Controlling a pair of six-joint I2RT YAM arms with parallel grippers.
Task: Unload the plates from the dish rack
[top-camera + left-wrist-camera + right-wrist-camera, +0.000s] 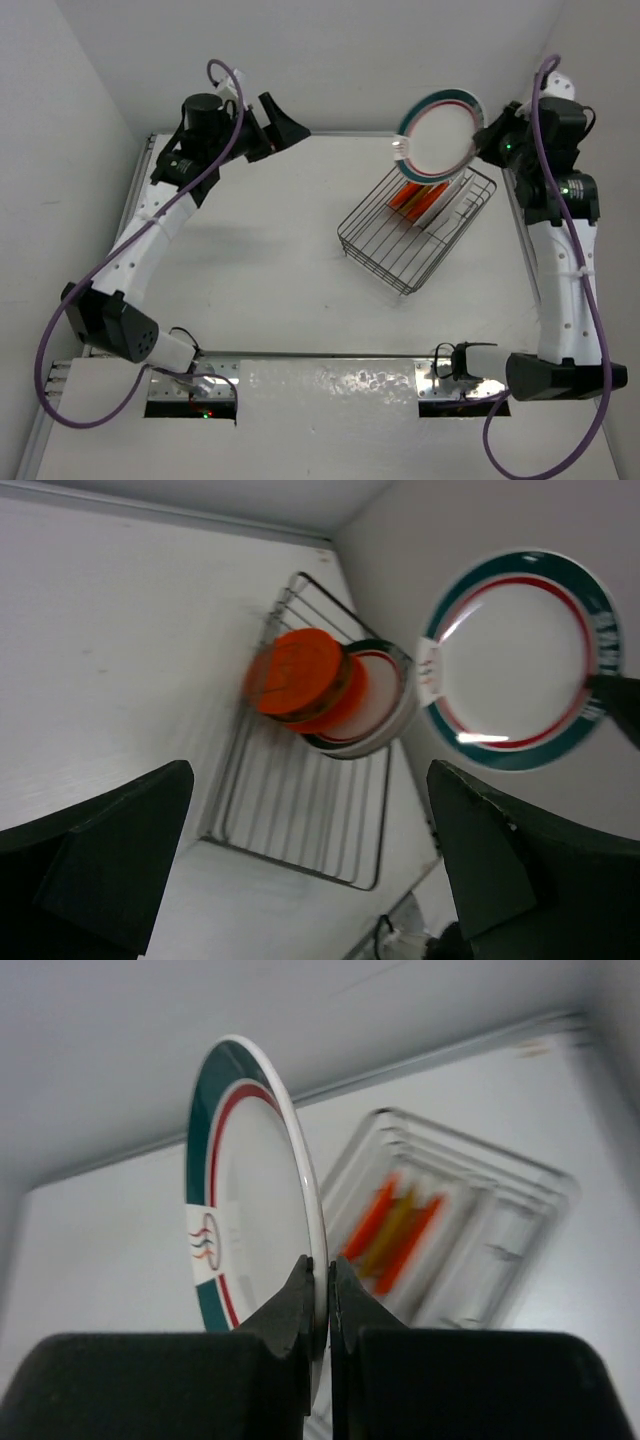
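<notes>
My right gripper [483,138] is shut on the rim of a white plate with a green rim band [441,137] and holds it up in the air above the dish rack [420,235]. The wrist view shows the fingers [300,1295] pinching that plate [250,1200] edge-on. Orange plates [415,197] and another white plate [365,695] stand in the rack. The left wrist view shows the held plate [520,660], the orange plates [300,675] and the rack [300,810]. My left gripper [285,125] is open and empty above the table, left of the rack.
White walls close in the table at the back and both sides. The bare table [270,250] lies between the rack and the left arm. The rack sits at an angle near the right arm.
</notes>
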